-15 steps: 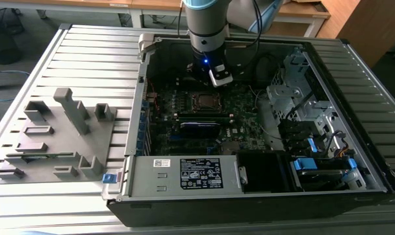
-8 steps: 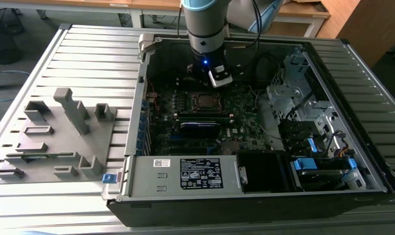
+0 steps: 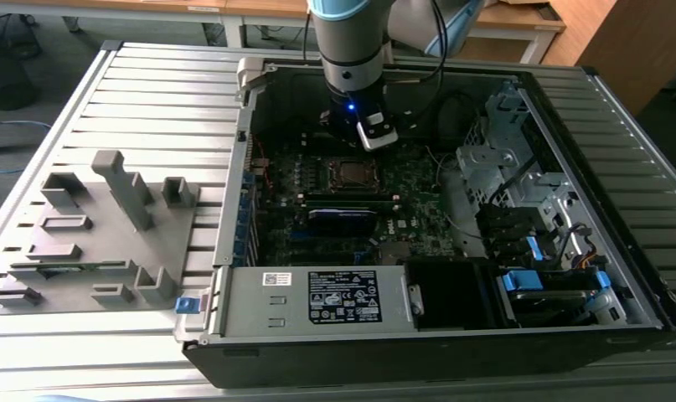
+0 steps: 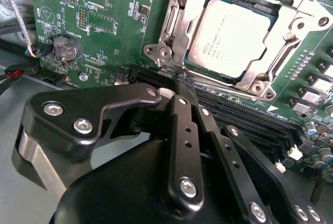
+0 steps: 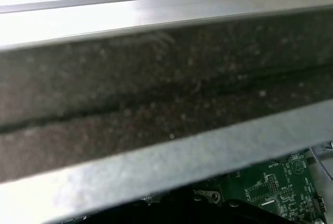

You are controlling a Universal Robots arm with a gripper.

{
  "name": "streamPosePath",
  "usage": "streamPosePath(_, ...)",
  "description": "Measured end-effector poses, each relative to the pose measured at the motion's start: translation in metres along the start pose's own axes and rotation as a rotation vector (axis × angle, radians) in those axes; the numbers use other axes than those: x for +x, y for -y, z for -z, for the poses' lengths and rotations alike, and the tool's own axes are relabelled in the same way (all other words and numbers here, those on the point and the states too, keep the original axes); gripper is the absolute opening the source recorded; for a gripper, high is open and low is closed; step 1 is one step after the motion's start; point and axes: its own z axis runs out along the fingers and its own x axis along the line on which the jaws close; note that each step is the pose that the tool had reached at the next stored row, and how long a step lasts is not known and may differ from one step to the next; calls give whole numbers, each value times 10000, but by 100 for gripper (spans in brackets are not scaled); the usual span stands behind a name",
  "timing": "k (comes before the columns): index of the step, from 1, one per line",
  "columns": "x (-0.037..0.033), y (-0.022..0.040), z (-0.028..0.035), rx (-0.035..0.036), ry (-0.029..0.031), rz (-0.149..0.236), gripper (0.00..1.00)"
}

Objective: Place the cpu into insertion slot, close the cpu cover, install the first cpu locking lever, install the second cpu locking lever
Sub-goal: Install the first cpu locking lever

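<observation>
my tool (image 4: 182, 86) hangs low inside the computer case (image 3: 606, 92), just off one corner of the insertion slot (image 4: 244, 3). the two black fingers (image 4: 179, 130) meet at their tips - clenched, with nothing i can make out between them. in the exterior view the tool (image 3: 374, 144) sits just above the slot, on the slot's far side from the table (image 3: 147, 92) edge nearest the camera.

the cpu (image 4: 234, 37) is down in the slot, lying flat with its dull metal top up, and the cpu cover (image 4: 276, 60) looks folded down around it, framing the chip through its window. i cannot tell whether either locking lever is latched.

what matters here: the chip lies ahead of my tips and off to one side, across the slot's near corner, with the long memory slots (image 4: 234, 115) running along the slot's near edge between us. the cpu is close to square, so it has no real long axis - its edges sit skewed to the line of my fingers, one corner turned towards them. i judge the chip seated and the cover shut, the work now at the slot's rim.
</observation>
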Motion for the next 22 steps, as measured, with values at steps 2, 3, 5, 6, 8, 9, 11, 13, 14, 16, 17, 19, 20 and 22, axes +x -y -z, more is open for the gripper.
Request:
streamPosePath(2, 0, 0, 0, -4, 2, 0, 11)
streamPosePath(3, 0, 0, 3, -9, 1, -2, 11)
streamPosePath(5, -1, -2, 13, -23, -4, -8, 11)
streamPosePath(6, -3, -4, 20, -32, -6, -11, 11)
streamPosePath(8, -6, -8, 40, -54, -11, -17, 11)
streamPosePath(9, -8, -10, 49, -67, -13, -23, 11)
streamPosePath(11, -10, -11, 56, -98, -18, -38, 11)
streamPosePath(13, -10, -11, 56, -190, -35, -83, 11)
streamPosePath(14, -8, -11, 56, -245, -43, -114, 11)
streamPosePath(16, -1, -12, 57, -310, -49, -167, 11)
streamPosePath(17, 1, -12, 58, -324, -47, -189, 11)
streamPosePath(19, 2, -12, 57, -325, -40, -223, 11)
streamPosePath(20, 3, -11, 57, -323, -33, -240, 11)
streamPosePath(22, 12, -9, 57, -321, 4, -285, 11)
